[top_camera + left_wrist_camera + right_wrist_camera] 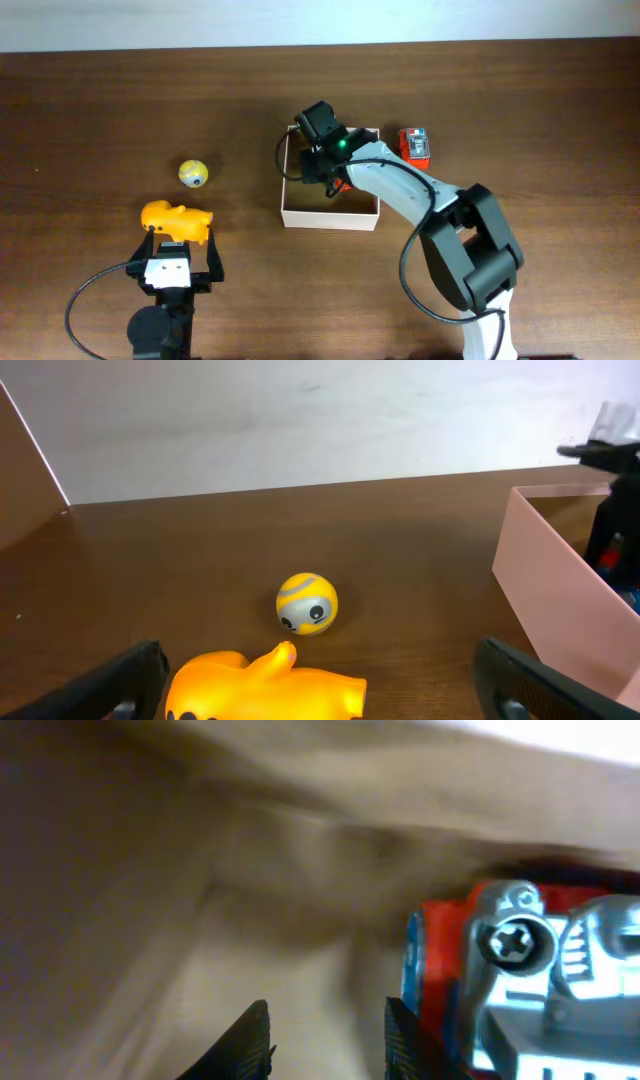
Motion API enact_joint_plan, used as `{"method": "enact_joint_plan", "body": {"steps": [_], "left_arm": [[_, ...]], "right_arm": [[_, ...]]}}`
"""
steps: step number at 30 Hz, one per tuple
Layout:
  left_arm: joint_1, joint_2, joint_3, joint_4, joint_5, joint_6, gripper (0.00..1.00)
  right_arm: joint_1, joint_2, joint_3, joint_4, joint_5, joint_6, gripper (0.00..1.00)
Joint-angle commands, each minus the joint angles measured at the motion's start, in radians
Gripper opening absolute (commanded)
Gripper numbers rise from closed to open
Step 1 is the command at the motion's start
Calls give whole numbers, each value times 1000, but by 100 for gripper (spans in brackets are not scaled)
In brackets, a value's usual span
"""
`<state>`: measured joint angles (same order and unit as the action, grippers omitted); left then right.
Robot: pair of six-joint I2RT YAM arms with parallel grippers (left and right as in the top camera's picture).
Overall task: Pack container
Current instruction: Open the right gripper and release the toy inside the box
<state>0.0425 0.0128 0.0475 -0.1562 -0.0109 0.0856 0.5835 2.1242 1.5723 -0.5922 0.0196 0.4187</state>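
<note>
With right gripper [325, 1035] parted and empty, reaches into container [330, 218], beside red toy [440, 950] on its tan floor. Holds left gripper [330, 678] spread wide just in front of orange toy [177, 219].

Matt dark wood-grain table [80, 120]; thin white card container [330, 217]; glossy plastic yellow ball [193, 173].

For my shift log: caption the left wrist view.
Open left gripper faces orange toy; yellow ball beyond, container at right.
</note>
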Motion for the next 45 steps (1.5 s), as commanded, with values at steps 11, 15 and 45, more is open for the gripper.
{"method": "enact_joint_plan", "body": {"steps": [11,15,45], "left_arm": [[6,-6,-4,1,12,9,99],[6,-6,-4,1,12,9,99],[6,-6,-4,1,12,9,99]], "right_arm": [[-63,9,-3,-5,20,-3,30],[-82,9,-3,-5,19,-3,30],[-93,9,-3,58,19,-383,31]]}}
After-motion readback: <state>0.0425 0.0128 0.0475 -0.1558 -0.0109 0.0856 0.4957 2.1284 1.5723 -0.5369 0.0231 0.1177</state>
